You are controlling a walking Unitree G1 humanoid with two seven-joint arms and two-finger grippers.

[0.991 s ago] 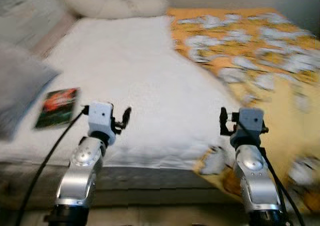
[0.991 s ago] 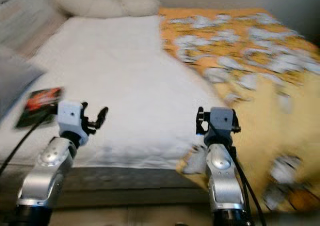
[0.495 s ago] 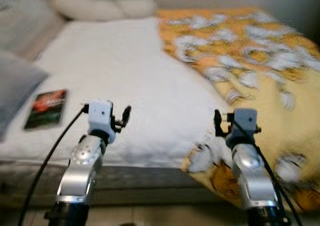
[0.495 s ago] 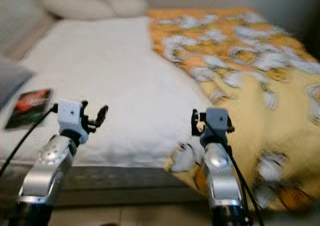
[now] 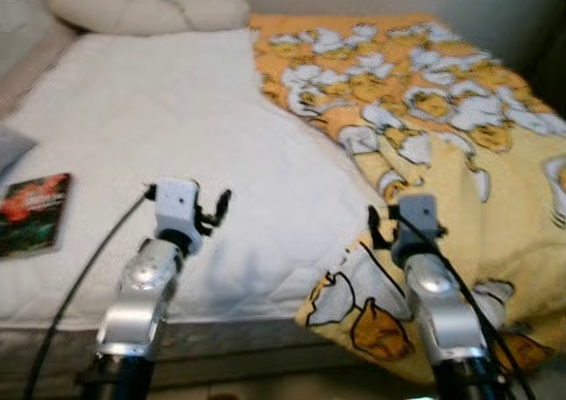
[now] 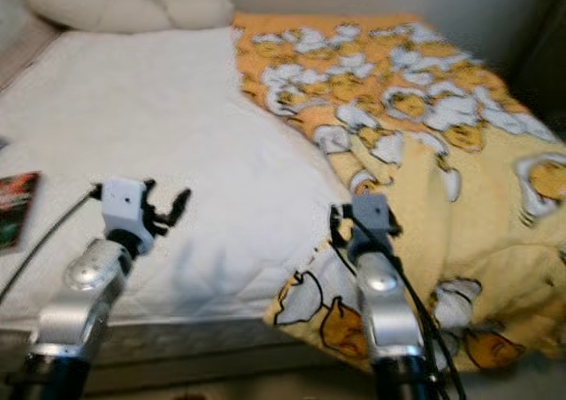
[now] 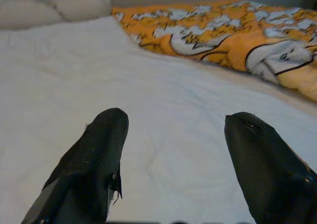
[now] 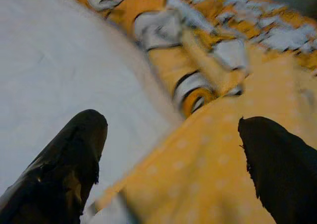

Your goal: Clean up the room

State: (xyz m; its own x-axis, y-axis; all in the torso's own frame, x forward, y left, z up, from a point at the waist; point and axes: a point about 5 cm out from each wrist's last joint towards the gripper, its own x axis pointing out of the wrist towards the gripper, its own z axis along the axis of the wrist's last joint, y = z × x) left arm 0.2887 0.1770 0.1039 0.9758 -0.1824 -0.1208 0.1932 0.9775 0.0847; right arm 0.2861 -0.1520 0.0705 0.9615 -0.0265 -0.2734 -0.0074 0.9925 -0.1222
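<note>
A yellow-orange blanket (image 5: pixel 424 126) with a white duck pattern lies crumpled over the right half of a bed, its corner hanging over the front edge. The left half is bare white mattress cover (image 5: pixel 150 126). A small dark book with a red cover (image 5: pixel 31 210) lies flat near the bed's left side. My left gripper (image 5: pixel 217 207) is raised over the white cover near the front edge, open and empty (image 7: pixel 173 120). My right gripper (image 5: pixel 376 223) hovers where the blanket's edge meets the white cover, open with nothing between its fingers (image 8: pixel 171 122).
Cream pillows (image 5: pixel 141 11) lie along the head of the bed against the wall. A grey cushion corner (image 5: pixel 9 143) shows at the far left. The bed's grey front edge (image 5: pixel 221 347) runs just below both arms.
The camera has swung right, so the book and bed slid left and the grey cushion nearly left the picture. My left arm stays raised at the same height and my right gripper has come down a little, fingers still open.
</note>
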